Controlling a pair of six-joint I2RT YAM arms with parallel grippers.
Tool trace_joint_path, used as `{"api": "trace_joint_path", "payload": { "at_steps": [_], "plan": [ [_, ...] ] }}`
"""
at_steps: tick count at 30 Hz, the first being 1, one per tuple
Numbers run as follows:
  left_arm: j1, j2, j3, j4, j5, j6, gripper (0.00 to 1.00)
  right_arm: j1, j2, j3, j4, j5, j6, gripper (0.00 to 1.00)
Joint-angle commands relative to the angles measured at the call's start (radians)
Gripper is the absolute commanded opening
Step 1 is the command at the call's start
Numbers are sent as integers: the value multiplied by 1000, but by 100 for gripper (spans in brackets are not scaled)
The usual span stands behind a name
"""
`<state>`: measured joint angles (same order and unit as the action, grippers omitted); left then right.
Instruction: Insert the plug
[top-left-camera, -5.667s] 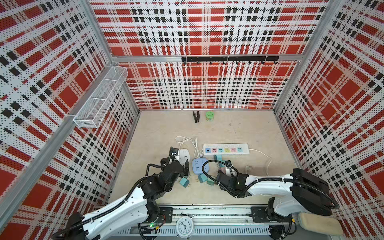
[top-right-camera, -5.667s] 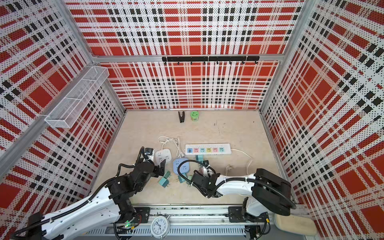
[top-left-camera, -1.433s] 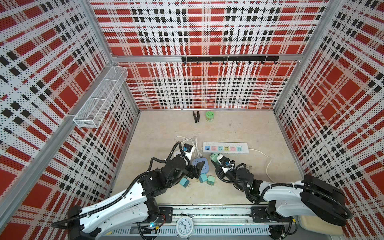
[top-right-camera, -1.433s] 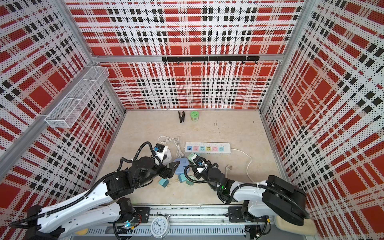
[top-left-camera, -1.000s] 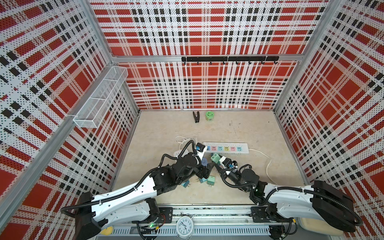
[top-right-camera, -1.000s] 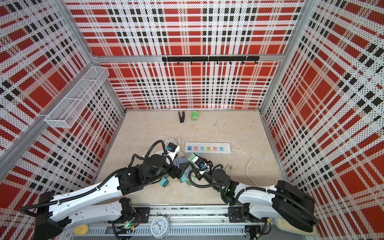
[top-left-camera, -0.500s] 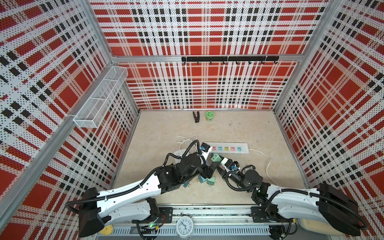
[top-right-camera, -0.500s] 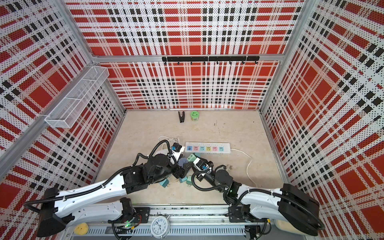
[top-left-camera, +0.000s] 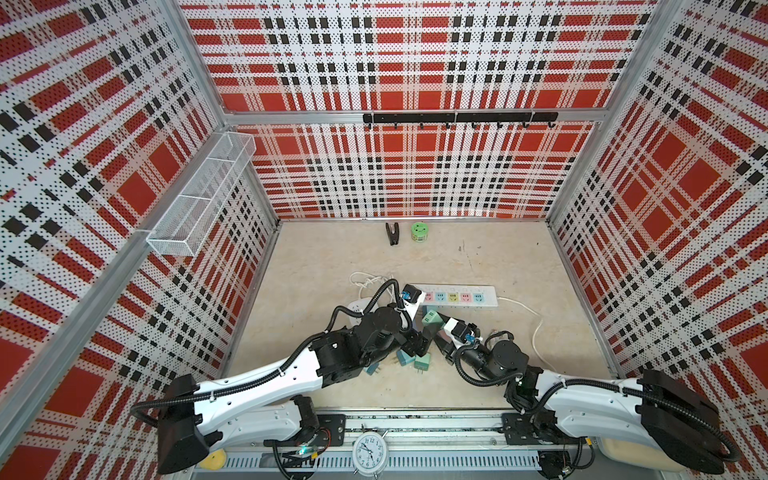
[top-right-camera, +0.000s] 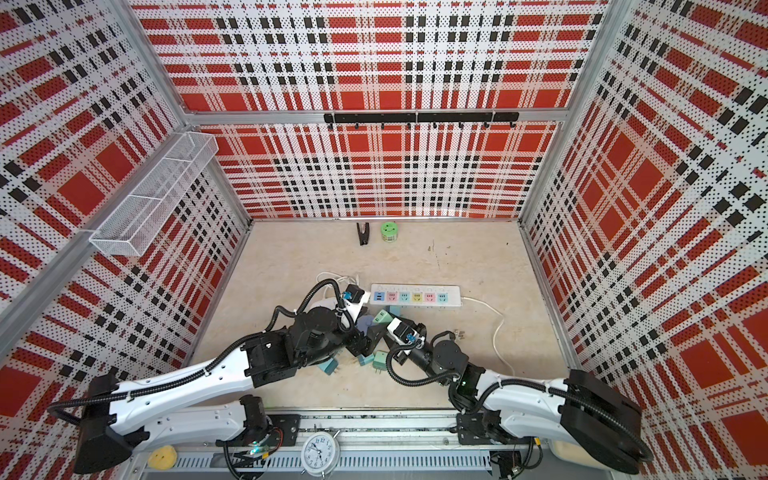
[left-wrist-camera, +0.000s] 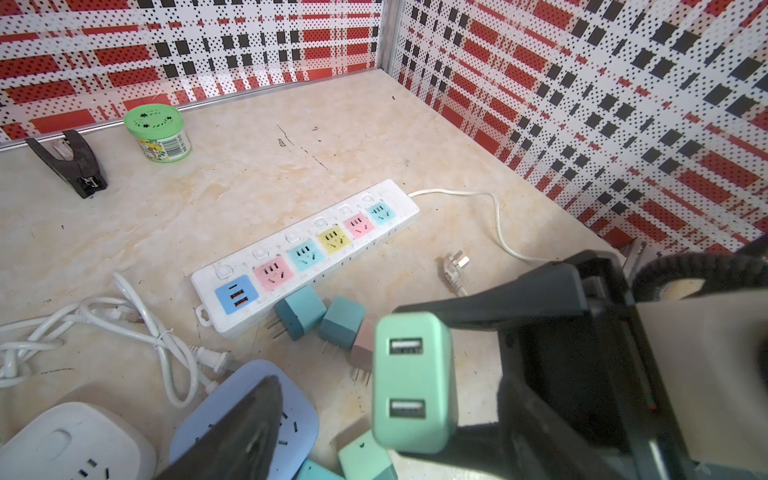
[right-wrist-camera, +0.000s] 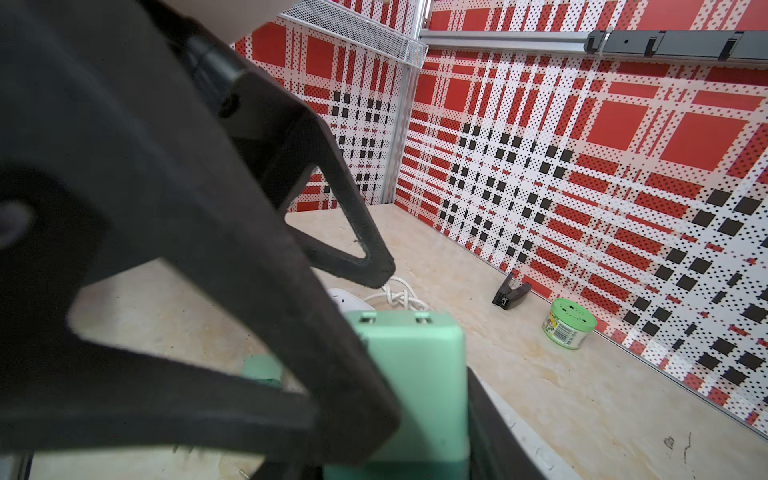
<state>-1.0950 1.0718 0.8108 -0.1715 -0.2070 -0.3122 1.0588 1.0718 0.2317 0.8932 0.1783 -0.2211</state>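
The right tool (right-wrist-camera: 424, 407) clamps the mint-green plug (left-wrist-camera: 411, 382) and holds it raised off the desk (top-left-camera: 332, 257), near the power strip (top-left-camera: 457, 296). The plug's prongs are hidden. The left tool (top-right-camera: 362, 341) stands open just beside the plug. Both fingers show in its wrist view, blurred and cut off.
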Motion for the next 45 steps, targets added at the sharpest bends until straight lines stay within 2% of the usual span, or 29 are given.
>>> {"api": "trace_joint_path", "payload": {
  "at_steps": [1,8,16,19,21,24,26,30,32,34,37,40,42,45],
  "plan": [
    [-5,22,40,26,14,0,82,2,-14,0,95,-22,-18,0],
    [-5,56,49,27,39,-8,73,3,-13,-8,130,-13,-13,0],
    [-4,69,49,65,86,-2,46,3,39,4,164,-12,-20,0],
    [-6,80,50,74,107,7,34,4,41,-3,183,-10,-4,3],
    [-3,81,52,79,101,13,26,7,31,-13,190,-8,-1,12],
    [-2,73,55,78,87,20,21,7,3,-23,167,22,22,46],
    [-2,58,42,90,69,25,19,7,-9,-28,147,65,28,64],
    [-2,28,21,99,-2,101,14,5,-33,-34,90,238,71,84],
    [-2,12,17,99,-46,152,10,-1,-38,-48,97,328,90,90],
    [-2,-2,10,107,-88,217,0,-9,-53,-61,104,401,104,97],
    [-2,-17,7,112,-168,314,0,-57,-102,-62,29,466,149,100],
    [0,-17,2,118,-233,388,0,-187,-155,-35,-152,446,263,100],
    [3,-9,2,118,-219,440,0,-308,-187,-18,-274,388,355,100],
    [-4,-11,-24,112,-18,609,0,-484,-219,6,-404,283,459,100]
  ]
}}
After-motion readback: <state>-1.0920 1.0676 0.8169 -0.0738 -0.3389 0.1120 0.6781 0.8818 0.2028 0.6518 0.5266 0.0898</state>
